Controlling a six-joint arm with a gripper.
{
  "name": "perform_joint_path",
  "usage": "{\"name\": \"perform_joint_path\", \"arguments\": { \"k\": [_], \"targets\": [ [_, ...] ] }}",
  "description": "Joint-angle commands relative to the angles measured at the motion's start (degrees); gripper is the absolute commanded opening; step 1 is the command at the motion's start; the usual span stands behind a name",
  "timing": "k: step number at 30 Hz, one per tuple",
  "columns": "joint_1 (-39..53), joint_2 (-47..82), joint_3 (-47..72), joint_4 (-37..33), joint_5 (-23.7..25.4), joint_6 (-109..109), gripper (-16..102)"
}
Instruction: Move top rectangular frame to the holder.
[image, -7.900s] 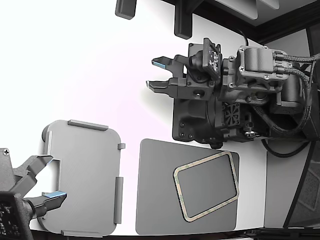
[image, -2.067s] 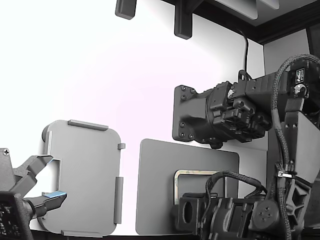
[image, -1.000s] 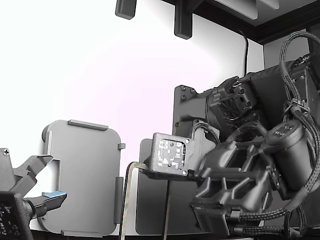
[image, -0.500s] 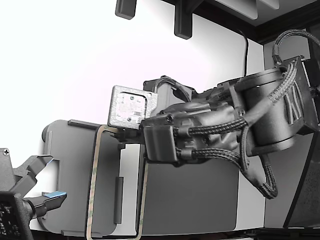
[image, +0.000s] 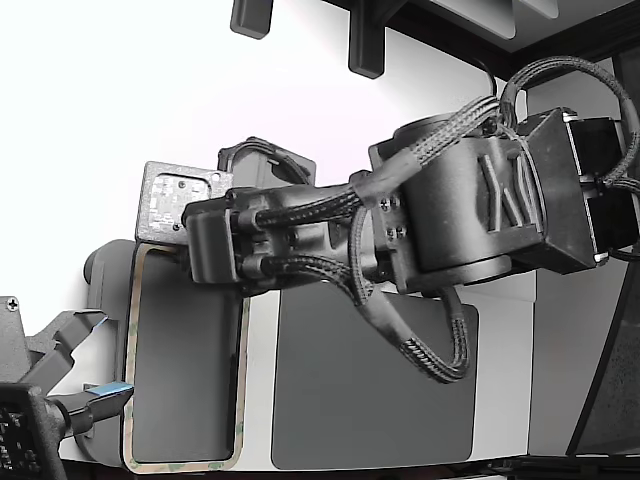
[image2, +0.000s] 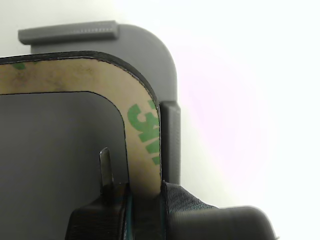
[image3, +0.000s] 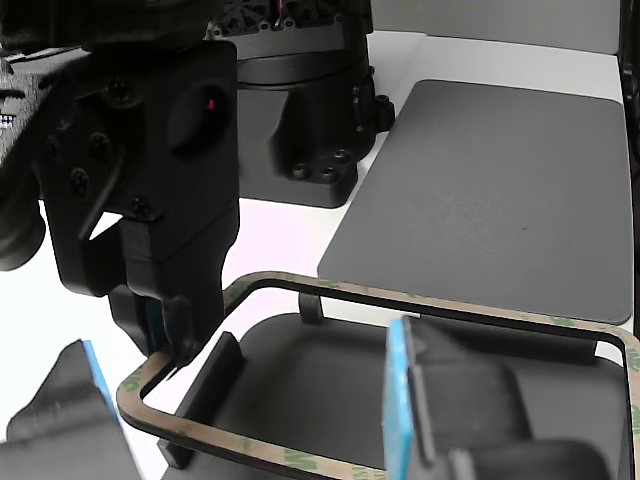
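- The frame (image: 185, 360) hangs from the pincer (image2: 145, 192), which is clenched on one of its short sides close to a rounded corner; in the wrist view the tan band (image2: 142, 135) with its green print runs straight down between the two dark fingers (image2: 100, 220).
- Away from the pincer, the frame stretches over the holder (image: 110, 262), and its open middle shows the holder's grey face behind it.
- In the other view the frame (image3: 400, 298) lies nearly level just above the holder (image3: 330, 390); whether any part of it touches the holder I cannot tell.
- A raised tab (image2: 70, 31) on the holder's edge stands just past the gripped corner, and a second tab (image2: 172, 142) runs along the side right next to the pincer.
- In the exterior view the frame's long sides nearly match the holder's outline, with the holder's edge peeking out on the side away from the mat.
- The mat (image: 375, 385) lies flat on the white surface (image: 150, 100), beside the holder and under the arm (image: 450, 200) behind the pincer; nothing rests on it.
- A dark base block (image3: 300, 130) stands on the surface at the far end of the mat in the other view.
- A second gripper (image: 75, 395) with a blue-tipped finger sits at the holder's side farthest from the mat, its fingers apart; the blue pad (image3: 397, 400) shows close up in the other view.
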Motion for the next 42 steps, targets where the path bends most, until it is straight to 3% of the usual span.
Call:
{"name": "perform_joint_path", "arguments": {
  "k": [1,42],
  "targets": [
    [-1.0,0.7,-1.7,-1.0,-0.2,-1.0,-11],
    [-2.5,1.7,7.2,-7.6,-3.3,0.2,-11]
  ]
}}
